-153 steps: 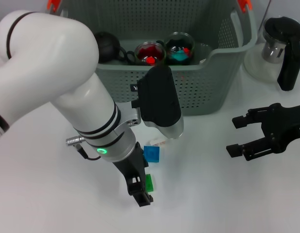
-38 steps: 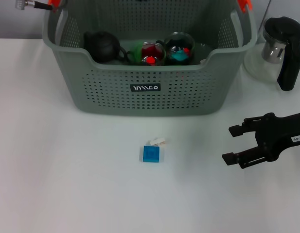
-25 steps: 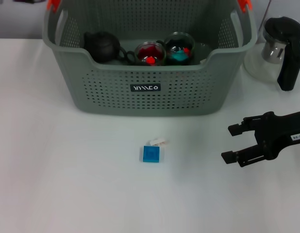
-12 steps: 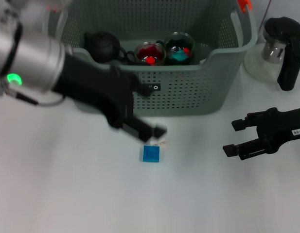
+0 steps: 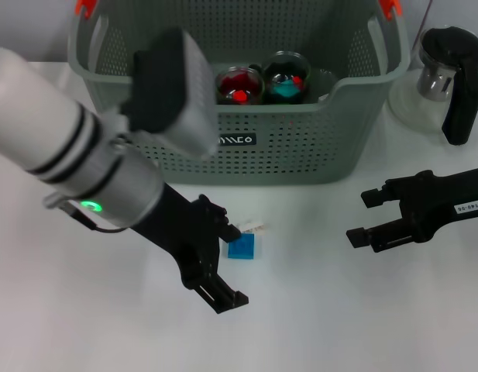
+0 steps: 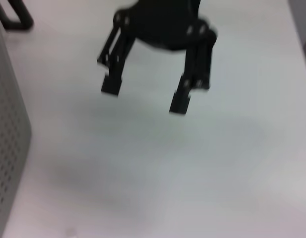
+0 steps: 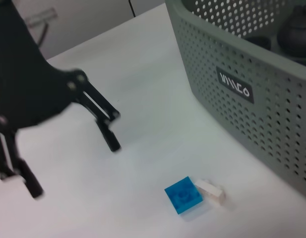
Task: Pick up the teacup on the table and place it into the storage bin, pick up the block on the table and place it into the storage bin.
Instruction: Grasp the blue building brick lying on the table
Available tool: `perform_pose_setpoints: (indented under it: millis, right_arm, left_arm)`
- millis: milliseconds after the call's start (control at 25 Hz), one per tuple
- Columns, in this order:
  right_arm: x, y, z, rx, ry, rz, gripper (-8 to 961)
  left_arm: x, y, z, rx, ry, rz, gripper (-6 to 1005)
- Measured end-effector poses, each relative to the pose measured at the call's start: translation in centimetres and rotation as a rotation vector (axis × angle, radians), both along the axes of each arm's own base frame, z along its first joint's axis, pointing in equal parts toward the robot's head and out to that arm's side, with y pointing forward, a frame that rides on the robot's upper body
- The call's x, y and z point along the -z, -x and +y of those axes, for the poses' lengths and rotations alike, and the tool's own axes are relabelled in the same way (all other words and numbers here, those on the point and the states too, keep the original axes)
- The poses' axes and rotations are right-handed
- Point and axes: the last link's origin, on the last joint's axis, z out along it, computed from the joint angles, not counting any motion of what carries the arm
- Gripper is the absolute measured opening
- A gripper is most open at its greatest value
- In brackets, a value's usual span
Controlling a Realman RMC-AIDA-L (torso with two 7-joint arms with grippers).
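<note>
My left arm is crossing in front of the storage bin (image 5: 355, 116), hiding its left front wall and part of the black label (image 5: 237, 140); the white marks on the label are stylised letters ending in "CO". A white tag on my right arm is carrying dark print too small to read.

Inside the bin, two glass cups (image 5: 240, 84) are sitting side by side, one holding red pieces, the other a teal and a red piece. A glass pot with a black handle (image 5: 452, 74) is standing on the bench (image 5: 355, 310) to the right of the bin.

The blue block (image 5: 242, 248) is lying flat on the bench in front of the bin: square, bright blue, studded top. A small white piece (image 5: 252, 227) is touching its far corner.

My left tool (image 5: 227, 263) is hanging just beside the block, fingers spread wide, gripping nothing. My right tool (image 5: 364, 217) is hovering well to the right, fingers also apart and empty.
</note>
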Motion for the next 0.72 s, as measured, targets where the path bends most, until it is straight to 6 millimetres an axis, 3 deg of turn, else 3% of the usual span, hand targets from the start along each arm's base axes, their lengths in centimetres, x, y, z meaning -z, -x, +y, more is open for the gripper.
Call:
perform_pose_setpoints:
  millis: [320, 720]
  right_arm:
    - [0.4, -0.2, -0.1, 0.012, 0.005, 0.003, 915]
    - [0.3, -0.2, 0.0, 0.01, 0.013, 0.001, 916]
  left_arm:
    - [3.5, 0.4, 2.2, -0.01, -0.032, 0.121, 955]
    - [3.4, -1.3, 3.4, -0.205, -0.138, 0.156, 951]
